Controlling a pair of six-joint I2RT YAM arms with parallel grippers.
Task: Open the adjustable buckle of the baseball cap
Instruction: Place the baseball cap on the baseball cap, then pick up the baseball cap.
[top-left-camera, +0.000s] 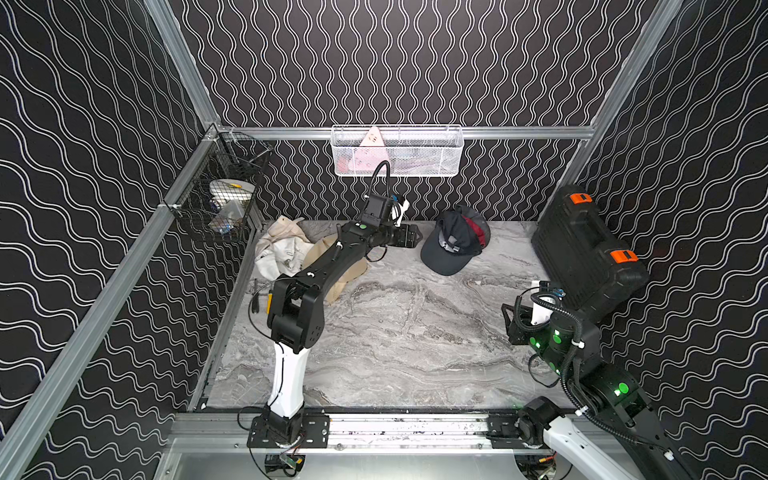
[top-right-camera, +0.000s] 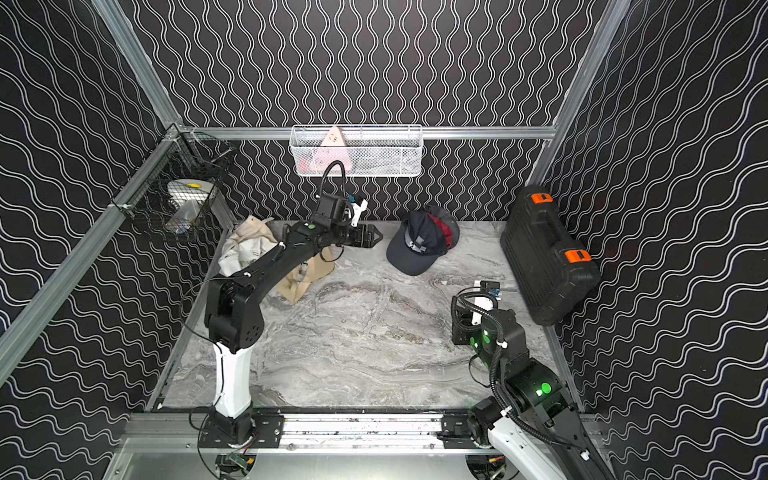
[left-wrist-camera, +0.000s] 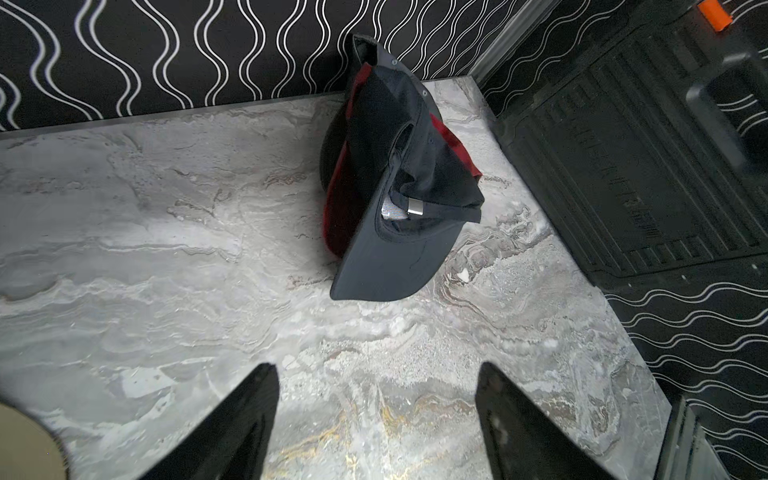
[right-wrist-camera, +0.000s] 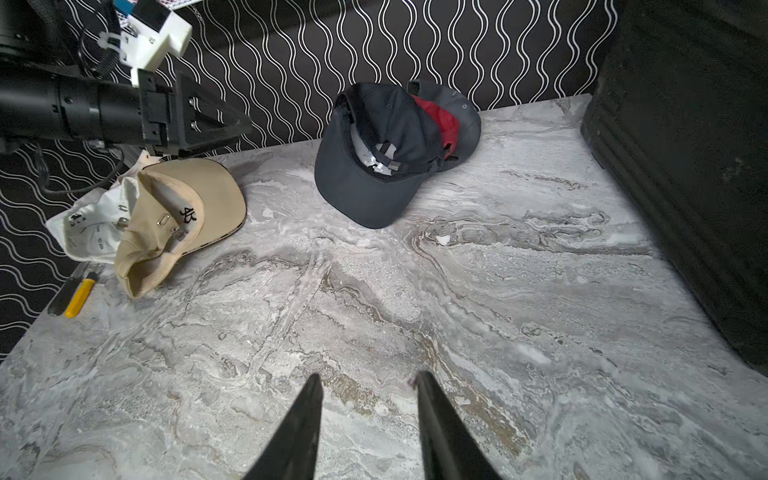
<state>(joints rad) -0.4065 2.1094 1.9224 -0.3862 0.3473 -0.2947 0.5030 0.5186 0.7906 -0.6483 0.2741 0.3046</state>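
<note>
Both left pincer and right pincer gape empty; tan cap reads "4K".

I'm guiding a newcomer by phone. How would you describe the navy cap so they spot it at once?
Find the black case with orange latches. Beside it, by the back wall, the navy cap tops a small heap, with a silver buckle on its strap. A red cap and a grey cap lie under it.
</note>
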